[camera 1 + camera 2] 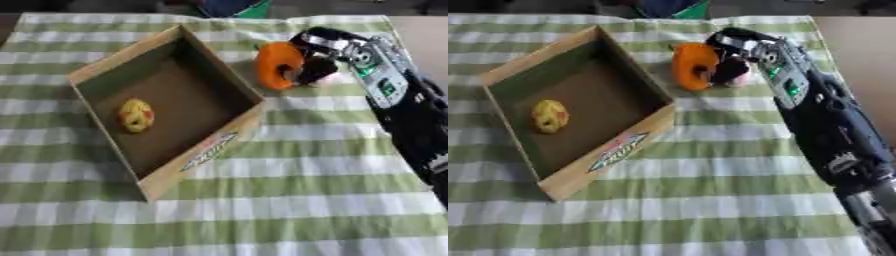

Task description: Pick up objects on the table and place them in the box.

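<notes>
An open cardboard box (pixel 225 142) lies on the green and white checked cloth, left of centre. Inside it rests a small yellow object with red marks (pixel 136 114). To the right of the box's far corner stands a round orange fruit. My right hand (pixel 317 67) reaches in from the right and its dark fingers curl round the orange object's right side. A pale pinkish thing (pixel 743 78) shows just beside the fingers; what it is stays unclear. My left hand shows in neither view.
The right forearm (pixel 824 120) runs along the table's right side from the lower right corner. At the far edge lies something blue and green (pixel 232 7). The checked cloth (pixel 262 210) stretches bare in front of the box.
</notes>
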Controlling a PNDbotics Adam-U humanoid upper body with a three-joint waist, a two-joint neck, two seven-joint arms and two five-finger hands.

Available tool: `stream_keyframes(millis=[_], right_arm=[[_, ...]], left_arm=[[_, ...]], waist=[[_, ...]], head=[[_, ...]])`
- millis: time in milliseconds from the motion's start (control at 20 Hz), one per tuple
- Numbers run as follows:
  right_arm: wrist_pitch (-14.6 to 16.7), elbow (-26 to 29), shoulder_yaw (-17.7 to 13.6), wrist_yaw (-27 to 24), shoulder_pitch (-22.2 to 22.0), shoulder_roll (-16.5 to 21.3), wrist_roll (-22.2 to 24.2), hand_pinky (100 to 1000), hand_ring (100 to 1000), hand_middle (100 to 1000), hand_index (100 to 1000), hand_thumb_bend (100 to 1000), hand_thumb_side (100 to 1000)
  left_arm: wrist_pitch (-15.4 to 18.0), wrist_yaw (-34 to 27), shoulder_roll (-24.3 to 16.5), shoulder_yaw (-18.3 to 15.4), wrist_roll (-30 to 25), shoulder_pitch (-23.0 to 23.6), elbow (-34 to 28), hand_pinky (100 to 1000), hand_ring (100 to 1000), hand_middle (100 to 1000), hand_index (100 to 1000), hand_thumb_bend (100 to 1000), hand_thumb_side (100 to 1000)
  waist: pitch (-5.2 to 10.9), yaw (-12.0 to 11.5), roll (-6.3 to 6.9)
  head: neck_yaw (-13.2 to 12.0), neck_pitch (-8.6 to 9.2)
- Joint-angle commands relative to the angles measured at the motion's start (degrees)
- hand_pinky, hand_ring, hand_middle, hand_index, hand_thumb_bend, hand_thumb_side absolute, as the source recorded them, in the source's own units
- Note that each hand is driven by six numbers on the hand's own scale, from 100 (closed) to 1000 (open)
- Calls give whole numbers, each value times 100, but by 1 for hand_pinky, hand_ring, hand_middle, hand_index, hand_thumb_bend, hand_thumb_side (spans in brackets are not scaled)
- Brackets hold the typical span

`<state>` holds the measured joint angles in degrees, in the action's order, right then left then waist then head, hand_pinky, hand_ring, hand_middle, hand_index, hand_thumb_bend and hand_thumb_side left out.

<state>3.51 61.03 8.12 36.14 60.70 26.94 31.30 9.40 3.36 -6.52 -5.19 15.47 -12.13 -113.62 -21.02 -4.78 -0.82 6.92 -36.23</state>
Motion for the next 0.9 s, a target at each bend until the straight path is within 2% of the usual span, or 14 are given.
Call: stream_keyframes(millis=[50,400,900], right_arm=[[-149,435,-134,-270,214,85,47,669,581,328,627,100,239],[-453,898,-66,-727,484,-42,49,664,567,303,613,100,282],[-549,1460,268,-929,758,-516,177,663,563,298,611,100,305]], left_arm=[[-20,26,-41,-30,-2,-37,-97,572,709,693,777,100,986],[-23,17,-53,-20,-5,-33,-97,572,709,693,776,100,984],[-39,3,-56,-1,-17,-31,-97,572,711,694,776,100,983]], waist=[[142,0,15],[170,-10,19],[199,-23,20]], head=[[28,-2],[111,-37],[277,-111]])
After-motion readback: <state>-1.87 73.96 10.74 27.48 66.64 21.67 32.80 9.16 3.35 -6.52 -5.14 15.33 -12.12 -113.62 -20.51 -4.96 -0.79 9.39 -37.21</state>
